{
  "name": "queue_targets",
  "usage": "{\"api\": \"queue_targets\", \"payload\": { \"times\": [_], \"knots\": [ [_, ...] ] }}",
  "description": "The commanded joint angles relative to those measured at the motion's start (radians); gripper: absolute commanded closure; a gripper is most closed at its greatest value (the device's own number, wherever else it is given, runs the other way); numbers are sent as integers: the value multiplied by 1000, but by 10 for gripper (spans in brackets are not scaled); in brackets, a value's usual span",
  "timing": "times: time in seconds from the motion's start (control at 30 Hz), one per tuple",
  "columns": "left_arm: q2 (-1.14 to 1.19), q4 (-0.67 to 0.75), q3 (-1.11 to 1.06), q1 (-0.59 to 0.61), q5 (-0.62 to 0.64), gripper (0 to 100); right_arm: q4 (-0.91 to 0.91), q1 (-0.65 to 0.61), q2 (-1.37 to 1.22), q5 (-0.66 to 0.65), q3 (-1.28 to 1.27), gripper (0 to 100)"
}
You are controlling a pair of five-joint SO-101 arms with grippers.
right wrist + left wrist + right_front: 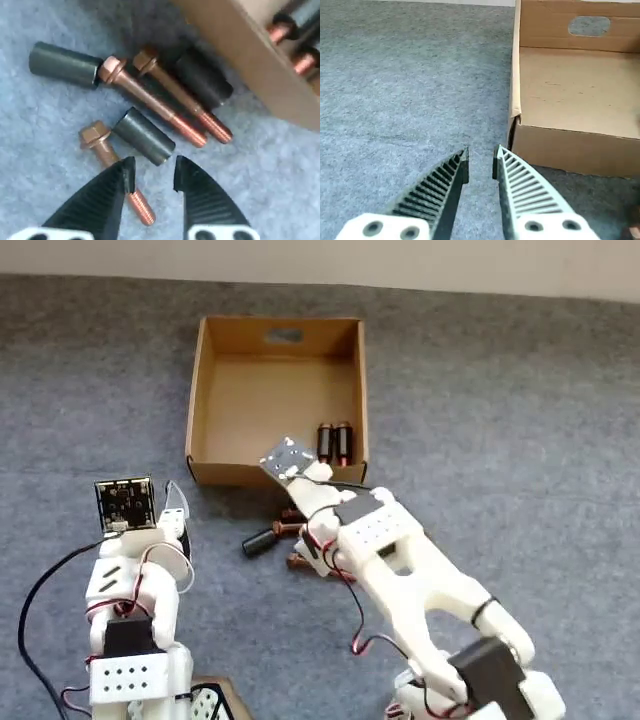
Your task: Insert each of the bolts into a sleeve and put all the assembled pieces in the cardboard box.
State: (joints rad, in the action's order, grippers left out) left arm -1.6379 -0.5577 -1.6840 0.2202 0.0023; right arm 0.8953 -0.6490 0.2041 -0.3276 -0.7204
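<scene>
Several copper bolts and dark sleeves lie loose on the grey carpet just in front of the cardboard box [277,473]. My right gripper [154,175] hangs open right over them. Its fingertips sit beside one sleeve [144,136] and over the shank of a bolt [111,162]. Two other bolts [150,100] lie side by side between a second sleeve [62,64] and a third one [202,75] by the box wall. Two assembled pieces [335,443] rest in the box's front right corner. Left of the box, my left gripper [481,160] is slightly open over bare carpet, holding nothing.
The box's front wall [570,145] stands close to the right of the left gripper. One sleeve [260,541] sticks out of the pile toward the left arm. A brown flat piece [215,692] lies at the near edge by the left arm's base.
</scene>
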Motion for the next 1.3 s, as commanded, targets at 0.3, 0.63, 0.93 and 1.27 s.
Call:
{"api": "queue_targets", "payload": {
  "times": [0.3, 0.63, 0.93, 1.27],
  "knots": [
    [-12, 20, -21, 4, -5, 896, -12, -35, -159, -69, 162, 867],
    [-12, 20, -21, 4, -6, 896, -13, -107, -251, -209, 163, 867],
    [-12, 21, -21, 4, -6, 896, -7, -93, -255, -120, 191, 995],
    [-12, 20, -21, 4, -6, 896, 193, 153, 5, 137, 205, 993]
  ]
}}
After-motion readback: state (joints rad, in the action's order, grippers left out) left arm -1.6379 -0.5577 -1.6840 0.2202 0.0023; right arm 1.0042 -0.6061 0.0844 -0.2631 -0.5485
